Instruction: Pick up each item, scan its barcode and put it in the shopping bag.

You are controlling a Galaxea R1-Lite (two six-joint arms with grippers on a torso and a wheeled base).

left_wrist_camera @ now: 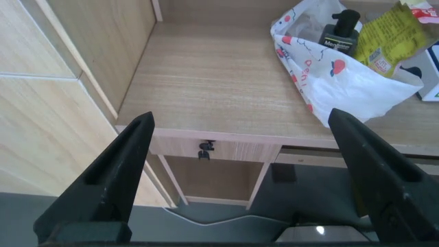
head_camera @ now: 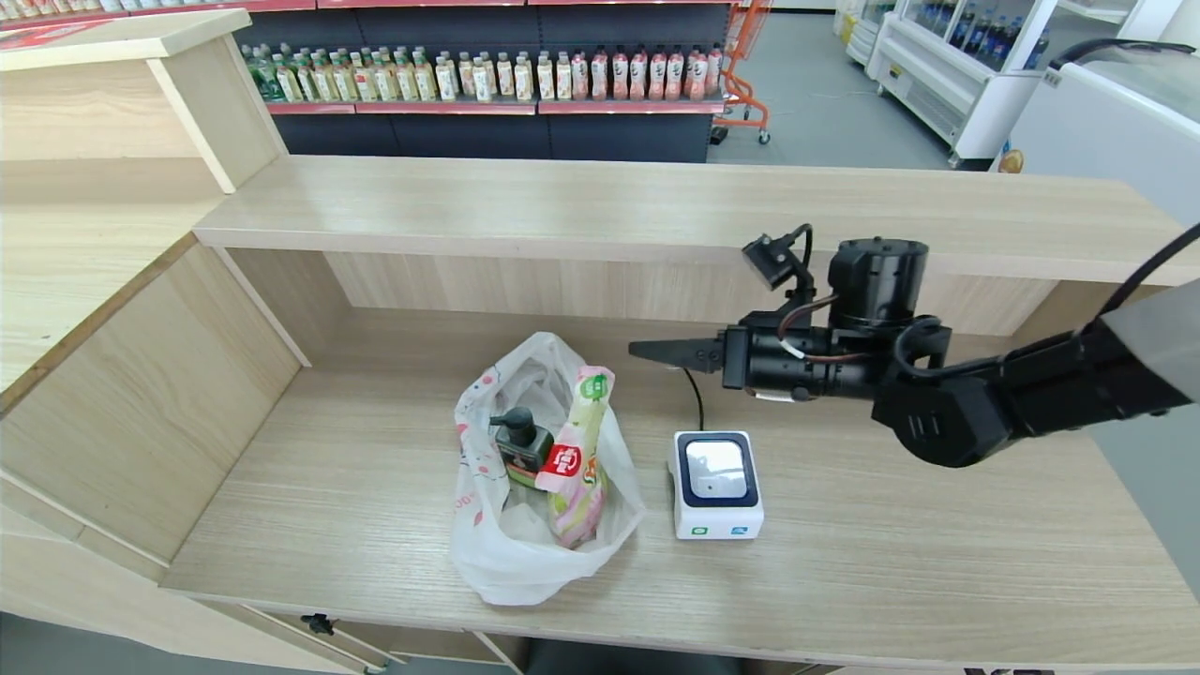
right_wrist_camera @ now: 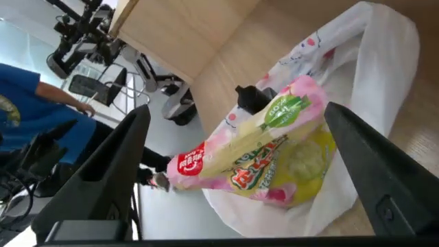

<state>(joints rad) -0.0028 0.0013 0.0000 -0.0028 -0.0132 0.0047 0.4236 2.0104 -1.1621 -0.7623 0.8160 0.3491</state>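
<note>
Snack packet [head_camera: 579, 459], pink and green, stands in the white shopping bag [head_camera: 525, 562] against a dark pump bottle [head_camera: 521, 445], just beside the scanner [head_camera: 716, 483]. It looks light, crinkly and crushable, so pinch its upper end gently. Right gripper [head_camera: 647, 350] and left gripper [left_wrist_camera: 241, 118] both gape, empty.

Pink snack packet [right_wrist_camera: 254, 154] in shopping bag [right_wrist_camera: 374, 62]

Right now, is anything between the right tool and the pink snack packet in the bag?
Nothing visible. The right tool hangs open beside the mouth of the shopping bag, and the pink snack packet sticks up out of it. The pump bottle sits on the packet's far side; the scanner lies lower.
</note>
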